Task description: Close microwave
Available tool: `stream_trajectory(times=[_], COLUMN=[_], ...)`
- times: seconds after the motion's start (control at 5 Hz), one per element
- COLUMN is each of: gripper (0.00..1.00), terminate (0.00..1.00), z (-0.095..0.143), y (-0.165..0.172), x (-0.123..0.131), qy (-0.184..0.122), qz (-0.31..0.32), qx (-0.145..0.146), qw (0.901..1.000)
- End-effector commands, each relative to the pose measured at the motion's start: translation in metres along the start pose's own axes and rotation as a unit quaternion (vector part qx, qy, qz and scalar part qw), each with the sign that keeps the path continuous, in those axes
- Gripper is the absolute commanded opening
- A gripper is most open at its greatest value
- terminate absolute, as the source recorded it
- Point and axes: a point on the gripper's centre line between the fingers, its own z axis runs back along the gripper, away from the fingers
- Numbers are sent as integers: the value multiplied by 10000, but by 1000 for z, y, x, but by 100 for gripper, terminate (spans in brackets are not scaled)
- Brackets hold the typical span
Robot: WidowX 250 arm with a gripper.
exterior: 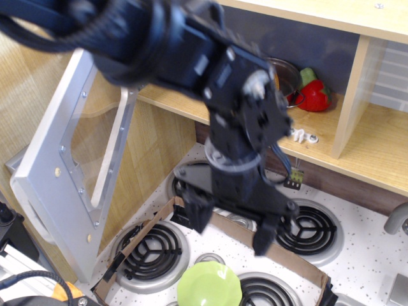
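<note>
The microwave is a light-wood compartment [319, 137] above the stove. Its silver-grey door [60, 172] with a clear window stands swung wide open at the left. My gripper [231, 224] hangs open and empty over the stove burners, to the right of the door and apart from it. The fingers [197, 213] point down. Inside the compartment I see part of a metal pot [287, 76] and a red pepper [313, 94]; the arm hides the rest of the pot.
A green plate [209, 285] lies on the stove at the bottom. A cardboard strip [159, 220] crosses the black coil burners [306, 226]. A wooden divider [349, 95] splits the shelf. A grey handle [396, 220] shows at the right edge.
</note>
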Motion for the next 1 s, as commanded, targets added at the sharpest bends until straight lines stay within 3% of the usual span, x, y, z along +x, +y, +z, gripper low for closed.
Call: stream_trajectory(times=[0.0,0.2,0.4,0.8], gripper=[100,100,100,100], terminate=[0,0,0,0], z=[56,81,102,127], y=[27,45,61,84], x=[15,14,16,9], qy=[123,460,792,951], qz=[-774,-1130,-1473,-1938], qx=[174,343,741,1293], qw=[9968,9919,9831,9678])
